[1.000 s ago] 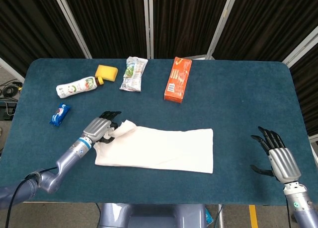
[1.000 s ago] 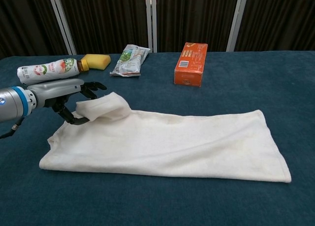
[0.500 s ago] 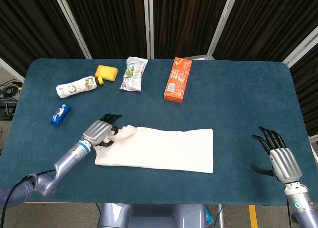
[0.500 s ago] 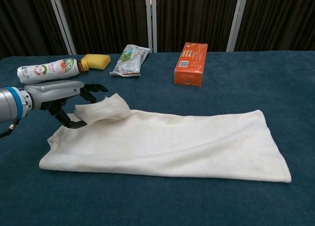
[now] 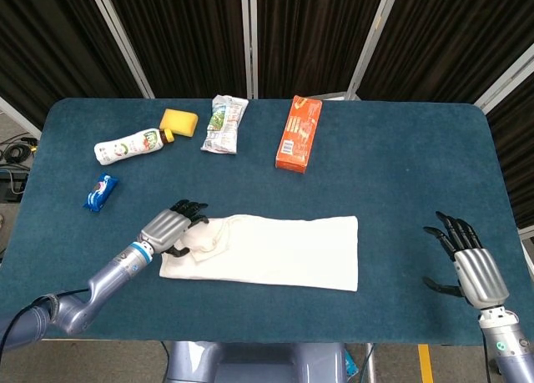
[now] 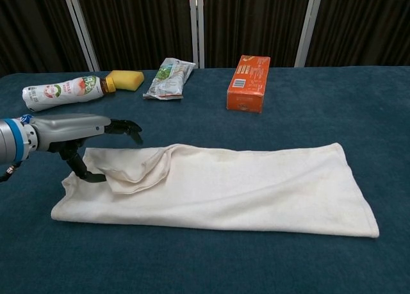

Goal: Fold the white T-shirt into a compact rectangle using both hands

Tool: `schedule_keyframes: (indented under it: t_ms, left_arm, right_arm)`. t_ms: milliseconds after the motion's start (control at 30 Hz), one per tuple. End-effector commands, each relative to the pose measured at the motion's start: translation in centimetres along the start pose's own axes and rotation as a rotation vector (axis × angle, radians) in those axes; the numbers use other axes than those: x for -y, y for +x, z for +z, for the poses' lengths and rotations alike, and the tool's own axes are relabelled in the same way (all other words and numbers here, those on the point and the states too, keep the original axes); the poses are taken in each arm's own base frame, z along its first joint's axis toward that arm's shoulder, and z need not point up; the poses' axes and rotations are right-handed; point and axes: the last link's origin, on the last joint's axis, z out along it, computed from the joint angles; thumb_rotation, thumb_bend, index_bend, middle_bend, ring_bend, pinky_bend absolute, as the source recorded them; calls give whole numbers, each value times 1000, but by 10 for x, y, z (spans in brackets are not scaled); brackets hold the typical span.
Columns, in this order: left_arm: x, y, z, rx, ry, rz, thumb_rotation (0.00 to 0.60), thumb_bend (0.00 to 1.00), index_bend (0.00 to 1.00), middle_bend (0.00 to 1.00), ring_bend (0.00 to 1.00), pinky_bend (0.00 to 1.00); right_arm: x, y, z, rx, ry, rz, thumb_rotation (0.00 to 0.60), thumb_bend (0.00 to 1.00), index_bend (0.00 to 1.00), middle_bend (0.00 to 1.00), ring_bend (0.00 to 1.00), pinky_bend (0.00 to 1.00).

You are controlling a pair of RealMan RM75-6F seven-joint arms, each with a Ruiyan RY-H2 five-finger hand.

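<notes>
The white T-shirt (image 5: 275, 249) (image 6: 243, 188) lies flat as a long strip across the front middle of the blue table (image 5: 400, 174). Its left sleeve flap (image 6: 134, 171) is folded inward and rests on the shirt body. My left hand (image 5: 171, 227) (image 6: 70, 130) is at the shirt's left end, with fingers (image 6: 125, 125) stretched out past the back edge. Its thumb (image 6: 83, 172) touches the cloth from the front, and nothing is gripped. My right hand (image 5: 467, 262) hovers open near the table's front right, far from the shirt. The chest view does not show it.
Along the back stand an orange box (image 5: 299, 133) (image 6: 248, 82), a snack packet (image 5: 225, 123) (image 6: 169, 77), a yellow sponge (image 5: 178, 121) (image 6: 125, 80) and a lying bottle (image 5: 129, 145) (image 6: 61, 92). A small blue packet (image 5: 101, 191) lies at the left.
The left hand lowered the lifted sleeve onto the shirt and let it go; the flap now lies flat. The right hand stayed almost still.
</notes>
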Motion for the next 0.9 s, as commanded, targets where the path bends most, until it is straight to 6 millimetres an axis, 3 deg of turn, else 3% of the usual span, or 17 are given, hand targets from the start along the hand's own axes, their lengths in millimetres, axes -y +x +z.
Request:
schedule_keyframes:
  t_ms: [33, 467, 567, 667, 900]
  left_arm:
    - [-1, 4, -3, -12, -12, -18, 600, 227, 0, 0, 0, 0]
    - [14, 17, -19, -85, 15, -80, 600, 228, 0, 0, 0, 0]
    - [20, 23, -24, -136, 29, -82, 600, 115, 0, 0, 0, 0]
    - [31, 33, -38, -237, 72, -79, 600, 1, 0, 0, 0, 0]
    - [44, 48, -83, -419, 255, 7, 600, 0, 0, 0, 0, 0]
  right_arm:
    - [0, 0, 0, -1, 1, 0, 600, 19, 218, 0, 0, 0]
    - [1, 2, -1, -5, 3, 4, 600, 19, 225, 0, 0, 0]
    - [0, 2, -2, -4, 1, 5, 600, 19, 225, 0, 0, 0]
    - [0, 2, -1, -1, -2, 3, 600, 20, 225, 0, 0, 0]
    - [-2, -2, 0, 27, -10, -10, 600, 19, 225, 0, 0, 0]
